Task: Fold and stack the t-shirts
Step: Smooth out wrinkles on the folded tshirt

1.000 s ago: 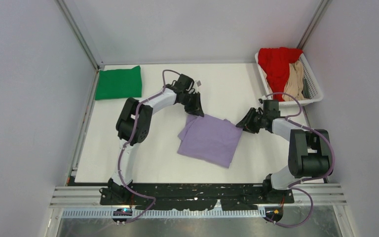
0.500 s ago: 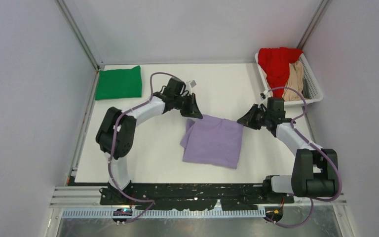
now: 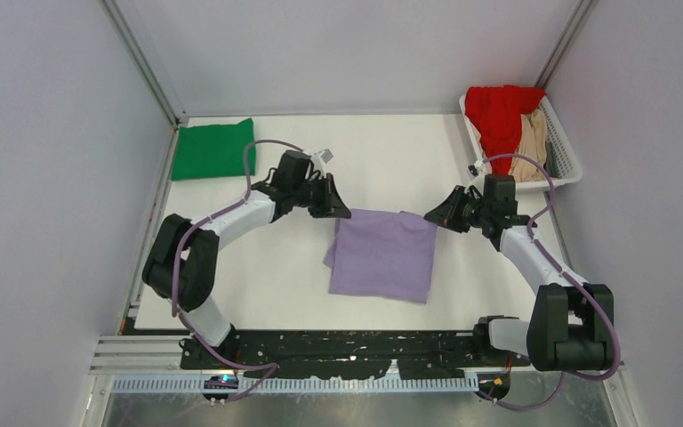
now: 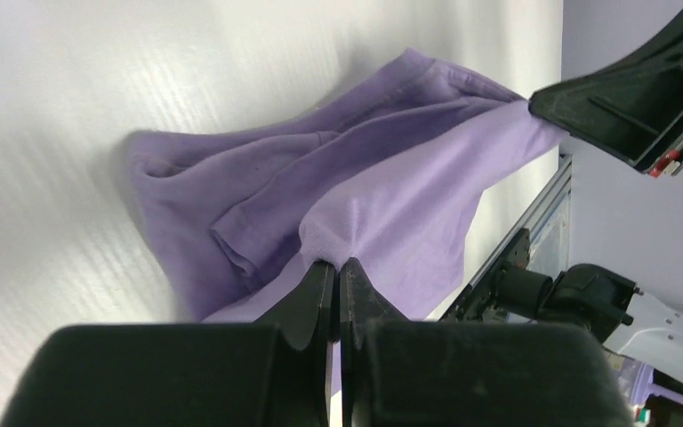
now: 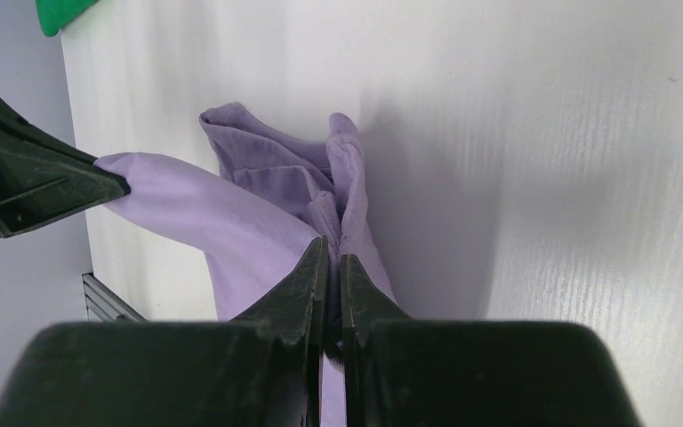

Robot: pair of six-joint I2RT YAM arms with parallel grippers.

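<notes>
The lavender t-shirt [image 3: 382,255] is folded to a rough square in the middle of the table, its far edge stretched and lifted between both grippers. My left gripper [image 3: 345,213] is shut on the far left corner, and the pinched cloth [image 4: 336,240] bunches right at the fingertips. My right gripper [image 3: 429,218] is shut on the far right corner; in the right wrist view the lavender t-shirt [image 5: 258,213] runs from my right gripper [image 5: 333,238] across to the other gripper's black fingers [image 5: 44,187]. A folded green t-shirt [image 3: 214,149] lies flat at the far left.
A white slatted basket [image 3: 566,151] at the far right corner holds a red shirt [image 3: 498,114] and a tan one [image 3: 528,147]. Grey walls close in both sides. A black rail [image 3: 356,351] runs along the table's near edge by the arm bases.
Both grippers closed on the lavender shirt's far corners, then drew apart, the left one moving left. The shirt turned from a skewed diamond to a square with its far edge taut.
</notes>
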